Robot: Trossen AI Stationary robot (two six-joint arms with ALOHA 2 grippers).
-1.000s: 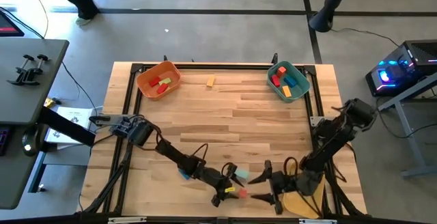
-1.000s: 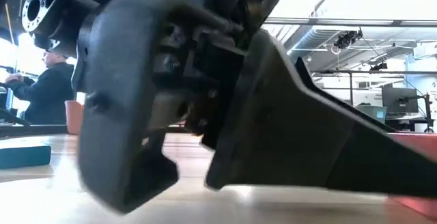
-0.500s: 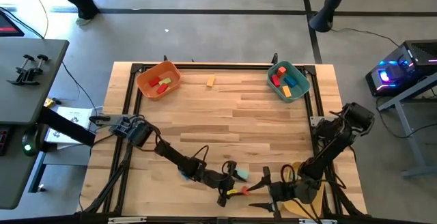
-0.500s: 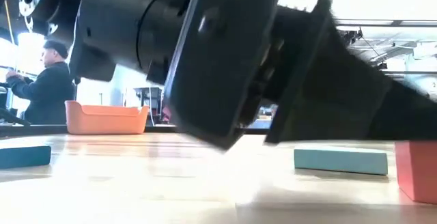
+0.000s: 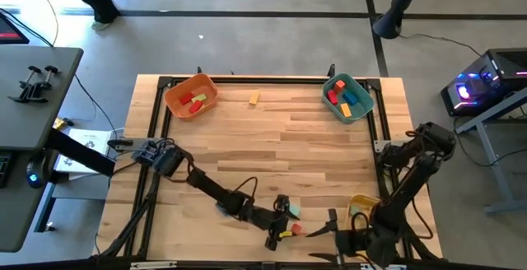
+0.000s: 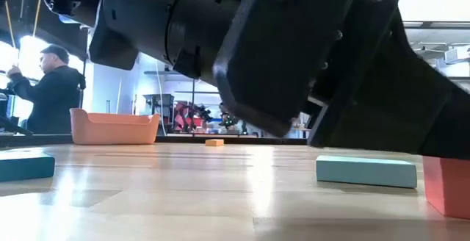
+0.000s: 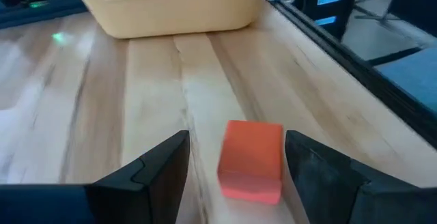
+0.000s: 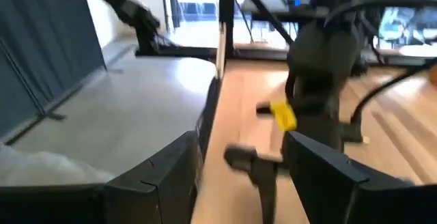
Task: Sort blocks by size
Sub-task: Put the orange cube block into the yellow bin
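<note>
Orange block sits between my left end effector's spread fingers on the desk, ready for pinching; my right end effector, also spread, hangs clear nearby

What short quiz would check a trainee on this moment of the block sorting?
1. True or false: the left end effector is shut on a teal block.
2. How many blocks lie between the left end effector's fingers? A. none B. one C. two
3. Fill in: on the far side of the table, an orange block lies on the wood between the orange bin and the ___ bin.

Key
1. False: it is open, with a gap beside the block.
2. B: one red block.
3. teal: the teal bin.
</note>
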